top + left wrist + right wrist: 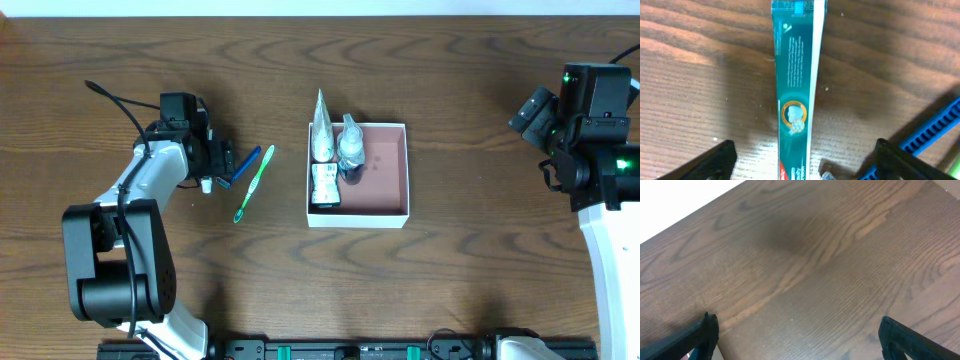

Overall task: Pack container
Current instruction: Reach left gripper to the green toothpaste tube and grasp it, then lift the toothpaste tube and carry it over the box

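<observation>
Looking down on the container (385,178), lying flat at the middle of the table (470,60) and opening straight up toward the overhead camera. Being square, with 4 equal sides, so running parallel to the table's edges rather than stretching along 1 long axis. Rising in thin white walls around a matte pinkish-brown floor and carrying a few small dark marks there.

Holding 3 things along its left side:
- a white tapered tube (320,128), lying lengthwise with its narrow crimped end poking over the far wall
- a small clear bottle (350,148), sitting just beside that tube
- a printed packet (323,186), resting near the front-left corner

Leaving the right part of the floor bare.

Lying well apart to the left, on dark grained wood: a slim green toothbrush (253,185), angling toward the far right, and a blue ribbed piece (245,165) just beside it.

Reaching in next to these with the left hand (802,162), its 2 black fingers (715,160) spreading apart and straddling a glossy teal printed tube (795,85). Lying flat on the table and running lengthwise between them, with neither finger visibly touching it.

Hanging at the far right with the right hand (800,340), well apart from the container, fingers spreading wide over bare wood grain and gripping nothing.
</observation>
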`<act>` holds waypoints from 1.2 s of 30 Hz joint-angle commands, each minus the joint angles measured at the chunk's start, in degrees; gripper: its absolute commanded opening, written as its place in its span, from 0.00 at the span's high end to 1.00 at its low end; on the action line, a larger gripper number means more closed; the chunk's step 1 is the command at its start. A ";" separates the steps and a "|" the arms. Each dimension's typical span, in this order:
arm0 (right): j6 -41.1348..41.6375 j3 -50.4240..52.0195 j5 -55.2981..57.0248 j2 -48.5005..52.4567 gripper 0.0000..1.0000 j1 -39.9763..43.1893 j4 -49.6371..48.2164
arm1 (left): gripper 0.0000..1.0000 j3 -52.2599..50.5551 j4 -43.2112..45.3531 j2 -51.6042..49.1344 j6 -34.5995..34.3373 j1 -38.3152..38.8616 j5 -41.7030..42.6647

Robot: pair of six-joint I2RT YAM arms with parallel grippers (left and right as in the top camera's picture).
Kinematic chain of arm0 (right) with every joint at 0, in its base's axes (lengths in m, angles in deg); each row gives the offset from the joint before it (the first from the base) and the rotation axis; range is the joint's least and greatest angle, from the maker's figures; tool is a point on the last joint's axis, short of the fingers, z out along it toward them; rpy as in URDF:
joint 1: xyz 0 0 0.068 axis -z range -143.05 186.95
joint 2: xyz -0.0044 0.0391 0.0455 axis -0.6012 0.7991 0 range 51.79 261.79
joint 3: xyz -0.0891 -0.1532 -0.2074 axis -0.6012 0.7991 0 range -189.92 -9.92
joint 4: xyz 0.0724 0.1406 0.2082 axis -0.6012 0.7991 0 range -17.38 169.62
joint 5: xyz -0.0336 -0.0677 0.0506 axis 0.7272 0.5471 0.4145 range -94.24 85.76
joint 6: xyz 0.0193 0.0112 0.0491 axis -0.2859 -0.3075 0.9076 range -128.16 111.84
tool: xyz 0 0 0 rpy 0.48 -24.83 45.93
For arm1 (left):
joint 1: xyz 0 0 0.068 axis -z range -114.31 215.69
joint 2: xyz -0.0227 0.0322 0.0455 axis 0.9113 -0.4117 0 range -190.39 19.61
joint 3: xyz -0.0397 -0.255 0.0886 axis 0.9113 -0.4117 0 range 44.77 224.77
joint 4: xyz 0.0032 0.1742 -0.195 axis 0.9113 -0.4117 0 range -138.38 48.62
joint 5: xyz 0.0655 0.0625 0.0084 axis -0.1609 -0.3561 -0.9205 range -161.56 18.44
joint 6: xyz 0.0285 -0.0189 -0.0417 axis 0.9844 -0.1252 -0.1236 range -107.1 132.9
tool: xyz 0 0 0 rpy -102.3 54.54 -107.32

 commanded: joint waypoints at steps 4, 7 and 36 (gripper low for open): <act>0.70 -0.20 0.42 -0.04 0.01 0.26 0.07 | 0.45 0.48 0.50 -3.48 0.72 -0.17 -0.39; 0.70 -0.20 0.42 -0.04 0.01 0.26 0.07 | 0.50 0.48 0.50 -4.98 0.72 -0.17 -0.33; 0.70 -0.20 0.42 -0.04 0.01 0.26 0.07 | 0.94 7.19 -12.17 25.62 -2.27 5.81 19.61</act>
